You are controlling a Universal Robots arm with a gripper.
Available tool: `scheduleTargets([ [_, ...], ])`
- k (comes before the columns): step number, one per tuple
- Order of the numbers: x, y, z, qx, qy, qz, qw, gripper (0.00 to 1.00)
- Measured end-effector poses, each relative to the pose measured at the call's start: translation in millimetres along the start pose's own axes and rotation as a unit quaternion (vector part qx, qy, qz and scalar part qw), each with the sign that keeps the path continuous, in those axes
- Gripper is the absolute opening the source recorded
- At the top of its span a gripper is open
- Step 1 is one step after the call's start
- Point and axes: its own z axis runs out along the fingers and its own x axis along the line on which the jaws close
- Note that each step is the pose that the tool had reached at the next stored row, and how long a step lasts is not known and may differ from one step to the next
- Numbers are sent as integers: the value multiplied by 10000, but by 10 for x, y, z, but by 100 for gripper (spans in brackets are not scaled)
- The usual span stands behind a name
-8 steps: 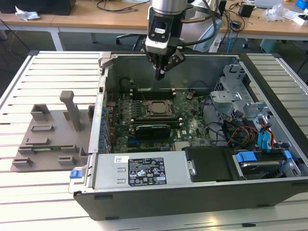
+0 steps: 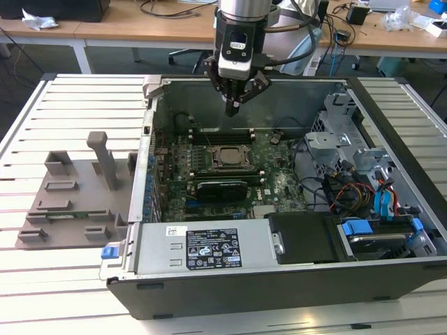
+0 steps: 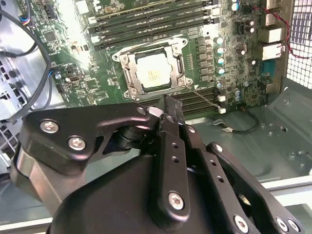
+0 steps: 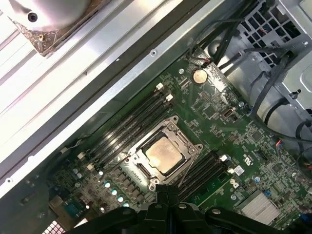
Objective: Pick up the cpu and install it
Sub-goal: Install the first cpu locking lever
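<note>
1. Over the open computer case (image 2: 147,160), hanging upright, aiming the gripper (image 2: 232,107) straight down above the motherboard (image 2: 279,187).
2. Working over a white slatted table (image 2: 70,293) bearing the case, with a grey tray (image 2: 70,199) beside it at the exterior view's left and wooden desks (image 2: 140,31) behind.
3. Pressing fingers (image 3: 169,109) together, holding nothing, hovering apart from the cpu (image 4: 164,155) lying in the socket frame (image 4: 171,127).

I had bright, even overhead light in the exterior view, the case (image 2: 293,98) shaded inside. In the second wrist view glare bleached the motherboard (image 3: 73,29) and the cpu (image 3: 155,72); in the first wrist view the case's wall blew out white.
</note>
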Motion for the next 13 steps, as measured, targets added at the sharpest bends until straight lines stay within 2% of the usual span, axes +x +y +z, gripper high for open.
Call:
scheduleTargets([
  [7,0,0,0,-2,-12,-342,9994,11],
  [13,0,0,0,-4,-21,-613,9981,11],
])
